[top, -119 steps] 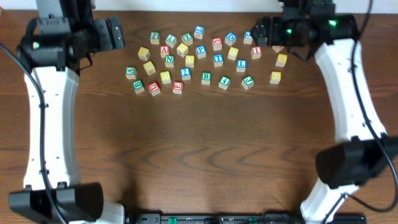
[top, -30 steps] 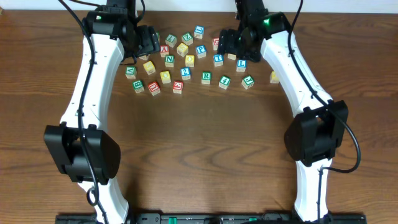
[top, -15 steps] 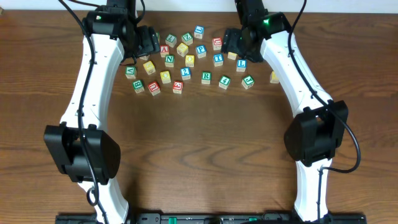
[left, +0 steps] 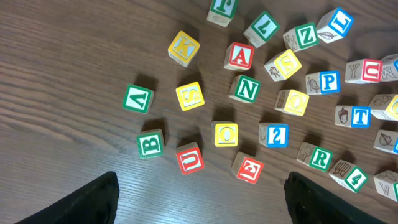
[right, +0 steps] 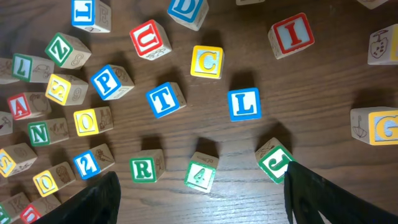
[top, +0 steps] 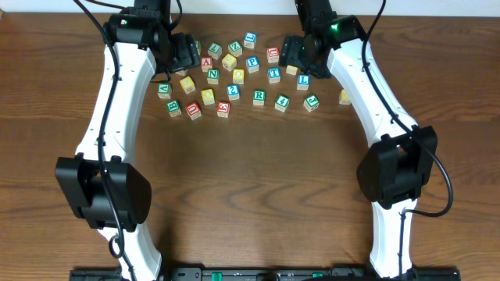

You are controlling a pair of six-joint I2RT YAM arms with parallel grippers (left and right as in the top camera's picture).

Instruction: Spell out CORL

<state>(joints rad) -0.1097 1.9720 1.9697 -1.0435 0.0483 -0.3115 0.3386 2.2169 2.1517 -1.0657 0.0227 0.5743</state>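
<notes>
Change noted: four seconds ago both arms stood wide of the blocks. They have since swung in over the cluster, and nothing shifts across the last half second. I judge positioning done and picking not begun. No letter is set out yet.

Left gripper (left: 199, 202): fingers spread wide, nothing between them. Right gripper (right: 199, 199): likewise spread and empty.

Reference: green R block (right: 143, 168), at the cluster's near edge.
- Blue L block (right: 244, 104): beyond R toward the right arm, with gaps all round.
- Yellow C block (right: 206, 61): farther beyond R, just past L.
- Yellow O block (right: 86, 122): beyond R on the left-arm side, close beside the green N block (right: 40, 132).

All four lie loose on the table (top: 258, 179).

Room: on the near side of R, toward the arm bases, I see only bare wood, ample for a row of four. On the far side of R the table edge runs just behind the cluster, so I would not nudge blocks that way. O looks the tightest to grasp.
</notes>
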